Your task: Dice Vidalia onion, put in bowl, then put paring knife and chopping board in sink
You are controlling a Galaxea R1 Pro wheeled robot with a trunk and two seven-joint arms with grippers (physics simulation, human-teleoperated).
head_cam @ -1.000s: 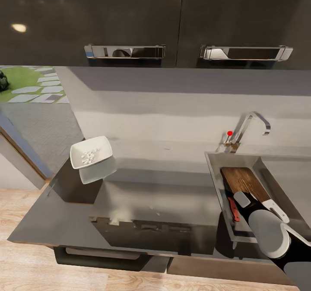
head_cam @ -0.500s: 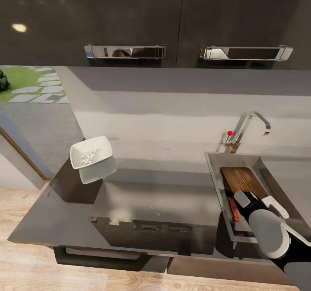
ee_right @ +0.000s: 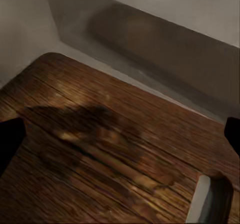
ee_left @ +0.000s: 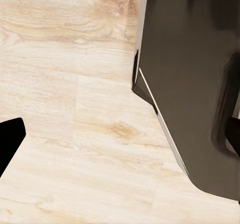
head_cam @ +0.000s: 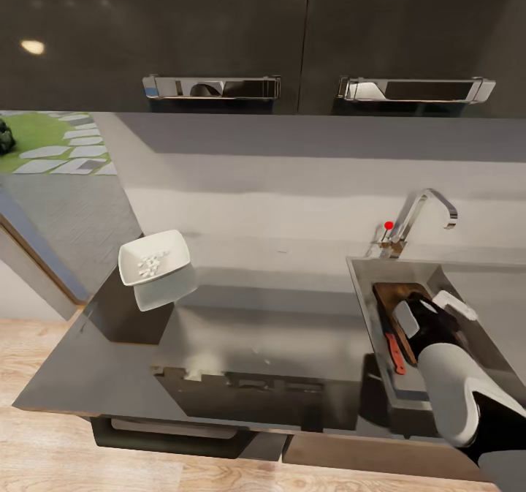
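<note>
The brown chopping board (head_cam: 389, 297) lies inside the grey sink (head_cam: 360, 287), largely hidden under my right arm. The paring knife (head_cam: 395, 354), with its reddish handle, lies in the sink beside the board's near left edge. My right gripper (head_cam: 431, 311) hovers open just over the board, holding nothing. In the right wrist view the board (ee_right: 100, 149) lies close below the gripper (ee_right: 120, 136), with its handle slot (ee_right: 210, 200) visible. The white bowl (head_cam: 172, 248) sits at the left of the countertop (head_cam: 256, 331) with diced onion pieces (head_cam: 150, 264) in it. My left gripper (ee_left: 120, 134) hangs open over the floor.
A chrome tap (head_cam: 422, 210) with a red dot stands behind the sink. Dark upper cabinets with bar handles (head_cam: 212, 86) hang above the counter. The counter's left end meets a window view. Light wooden floor (ee_left: 75, 134) runs beside a dark cabinet (ee_left: 195, 74).
My right gripper has moved toward the back of the sink, further over the chopping board, and covers more of it. The board, the knife and the bowl have stayed put.
</note>
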